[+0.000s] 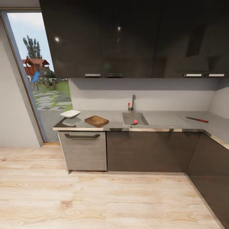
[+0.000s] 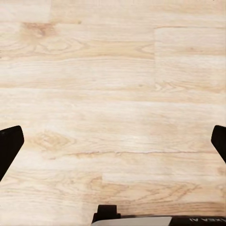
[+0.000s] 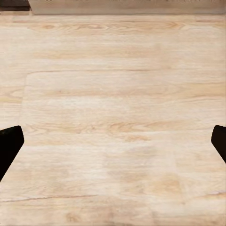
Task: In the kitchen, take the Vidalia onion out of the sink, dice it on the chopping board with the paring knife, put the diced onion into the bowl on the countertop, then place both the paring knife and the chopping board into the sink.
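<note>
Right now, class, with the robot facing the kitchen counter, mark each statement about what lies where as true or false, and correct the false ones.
1. The onion lies in the sink. True.
2. The paring knife lies on the chopping board. False: it lies on the countertop, on the far side of the sink from the board.
3. The bowl sits beside the chopping board, nearer the doorway. True.
4. The bowl holds diced onion. False: it looks empty.
5. The left end effector grips the knife. False: its fingers stand apart over bare floor.
</note>
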You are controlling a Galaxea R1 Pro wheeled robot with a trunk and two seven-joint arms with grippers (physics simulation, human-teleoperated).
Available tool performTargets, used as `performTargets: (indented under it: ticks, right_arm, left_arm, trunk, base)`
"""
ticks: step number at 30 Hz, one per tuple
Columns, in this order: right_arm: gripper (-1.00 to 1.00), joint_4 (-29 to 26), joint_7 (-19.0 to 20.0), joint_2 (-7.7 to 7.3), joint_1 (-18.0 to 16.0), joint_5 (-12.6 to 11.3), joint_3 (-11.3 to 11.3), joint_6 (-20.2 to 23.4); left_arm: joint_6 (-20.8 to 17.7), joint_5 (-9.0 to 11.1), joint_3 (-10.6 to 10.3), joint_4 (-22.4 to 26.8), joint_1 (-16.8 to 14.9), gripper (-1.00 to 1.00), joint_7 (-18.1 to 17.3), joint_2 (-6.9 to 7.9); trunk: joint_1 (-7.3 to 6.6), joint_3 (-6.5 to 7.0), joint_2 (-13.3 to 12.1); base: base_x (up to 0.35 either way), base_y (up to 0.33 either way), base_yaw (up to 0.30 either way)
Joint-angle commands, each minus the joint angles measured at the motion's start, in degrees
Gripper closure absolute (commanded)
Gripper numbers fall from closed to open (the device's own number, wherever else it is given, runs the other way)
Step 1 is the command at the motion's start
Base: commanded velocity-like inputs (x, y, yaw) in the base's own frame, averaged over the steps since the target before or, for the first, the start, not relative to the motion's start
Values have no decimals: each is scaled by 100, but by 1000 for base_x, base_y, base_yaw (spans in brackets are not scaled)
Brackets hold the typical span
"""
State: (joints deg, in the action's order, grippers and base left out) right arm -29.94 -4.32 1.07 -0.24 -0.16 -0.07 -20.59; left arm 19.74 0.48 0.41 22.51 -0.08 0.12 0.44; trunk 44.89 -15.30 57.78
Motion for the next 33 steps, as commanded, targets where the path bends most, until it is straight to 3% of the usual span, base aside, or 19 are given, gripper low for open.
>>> performTargets:
  ticks: [1, 33]
  right_arm:
    - [-100, -1, -16, 0, -2, -2, 0, -15]
    - [-100, -1, -16, -1, -2, 7, -1, -17]
  left_arm:
    - [12, 4, 3, 0, -1, -100, 2, 0]
    - [12, 5, 12, 21, -1, -100, 6, 18]
  trunk:
    - [-22, 12, -37]
    - [-725, 587, -1321]
  base:
    - [0, 0, 0]
    - [0, 0, 0]
